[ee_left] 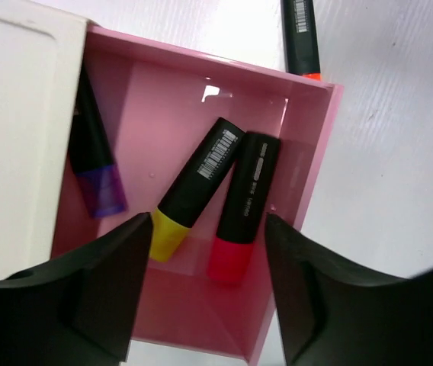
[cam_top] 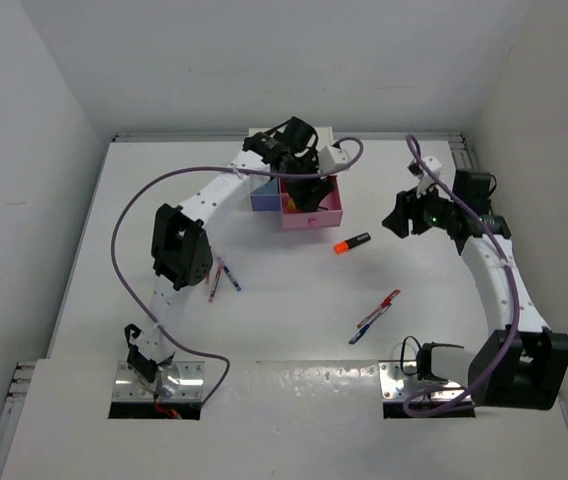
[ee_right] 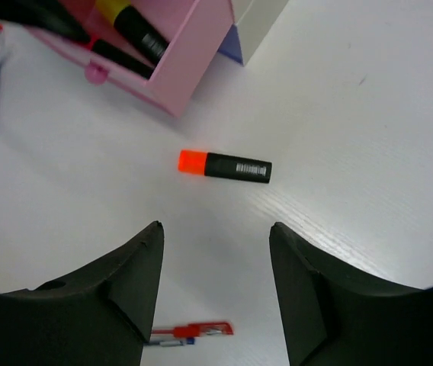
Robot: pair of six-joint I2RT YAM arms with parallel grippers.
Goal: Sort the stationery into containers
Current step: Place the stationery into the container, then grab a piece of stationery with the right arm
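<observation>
Left claw (ee_left: pixel 205 229): jaws wide, empty, over pink drawer (ee_left: pixel 163 99) holding three highlighters (ee_left: pixel 197 179).
Right claw (ee_right: pixel 216 232): jaws wide, empty, above orange highlighter (ee_right: pixel 224 165).

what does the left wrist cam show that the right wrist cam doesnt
Left wrist only: the purple highlighter, lying in the pink drawer close to the white cabinet.

Right wrist only: a red pen and a blue pen together on the table, and the drawer's knob.

Both: the pink drawer, the yellow highlighter inside it, the white cabinet, and the orange highlighter on the table outside the drawer. The left wrist view cuts the orange highlighter off at the frame edge.
</observation>
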